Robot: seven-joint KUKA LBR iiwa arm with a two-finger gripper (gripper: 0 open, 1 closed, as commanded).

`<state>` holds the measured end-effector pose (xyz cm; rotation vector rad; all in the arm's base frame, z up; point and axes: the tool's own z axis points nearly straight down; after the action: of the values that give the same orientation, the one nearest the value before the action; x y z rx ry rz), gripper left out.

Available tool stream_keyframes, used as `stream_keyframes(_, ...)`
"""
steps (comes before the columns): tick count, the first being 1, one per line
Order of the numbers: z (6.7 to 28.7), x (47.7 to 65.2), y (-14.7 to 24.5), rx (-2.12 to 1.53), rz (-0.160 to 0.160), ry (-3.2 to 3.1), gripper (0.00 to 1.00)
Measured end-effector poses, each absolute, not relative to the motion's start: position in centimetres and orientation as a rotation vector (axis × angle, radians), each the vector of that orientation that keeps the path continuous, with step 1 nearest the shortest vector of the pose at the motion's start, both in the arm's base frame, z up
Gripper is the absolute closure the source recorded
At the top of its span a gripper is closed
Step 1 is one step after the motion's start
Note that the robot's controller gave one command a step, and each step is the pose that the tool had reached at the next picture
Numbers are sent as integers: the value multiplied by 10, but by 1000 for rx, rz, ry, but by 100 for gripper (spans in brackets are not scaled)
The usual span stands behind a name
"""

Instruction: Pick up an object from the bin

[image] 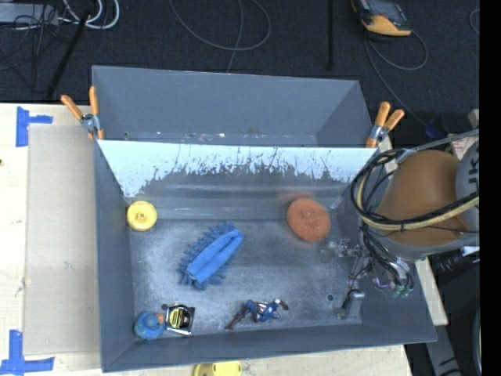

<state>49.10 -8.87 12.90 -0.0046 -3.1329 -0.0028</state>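
Hanging low, maybe to grab something, the gripper (350, 298) is nearest the round orange ball (308, 219); apart or together, I cannot tell.

Grey bin (235, 124), tool (350, 296) at right, orange ball (308, 219) nearby, blue brush (211, 257) centre

Beyond the far edge of the bin (227, 104) lies a dark carpeted floor (301, 30), crossed by thin looping cables (235, 45). White cables (100, 10) bunch past its far left corner; an orange-and-black device (381, 18) rests past the far right corner
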Motion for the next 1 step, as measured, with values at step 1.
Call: stream_keyframes(1, 133, 493, -88, 1, -1, -3140, 0)
